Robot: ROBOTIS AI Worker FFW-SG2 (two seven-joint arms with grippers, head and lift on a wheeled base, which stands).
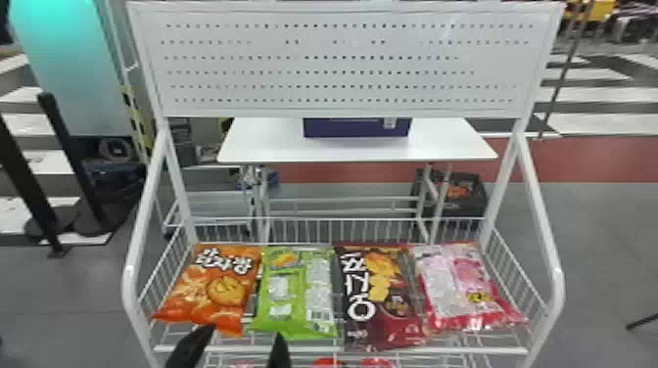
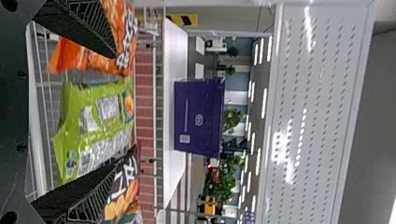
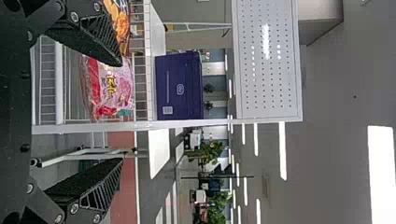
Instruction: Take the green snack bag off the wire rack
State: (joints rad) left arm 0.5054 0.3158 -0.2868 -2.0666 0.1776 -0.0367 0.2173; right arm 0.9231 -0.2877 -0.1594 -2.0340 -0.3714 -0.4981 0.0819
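Your left fingers [image 1: 195, 346] and right fingers [image 3: 91, 39] stand wide; the green snack bag [image 1: 293, 293] lies low, left of centre in the head view. Approach off-line and you could snag the orange bag [image 1: 215, 288].

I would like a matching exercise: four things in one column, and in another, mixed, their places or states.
1. Green snack bag
2. Pink snack bag
3. Purple box
4. Left gripper

A. On the white table
B. Open
C. Right end of the row
D. Between the orange bag and the brown bag

Right pairs: 1-D, 2-C, 3-A, 4-B
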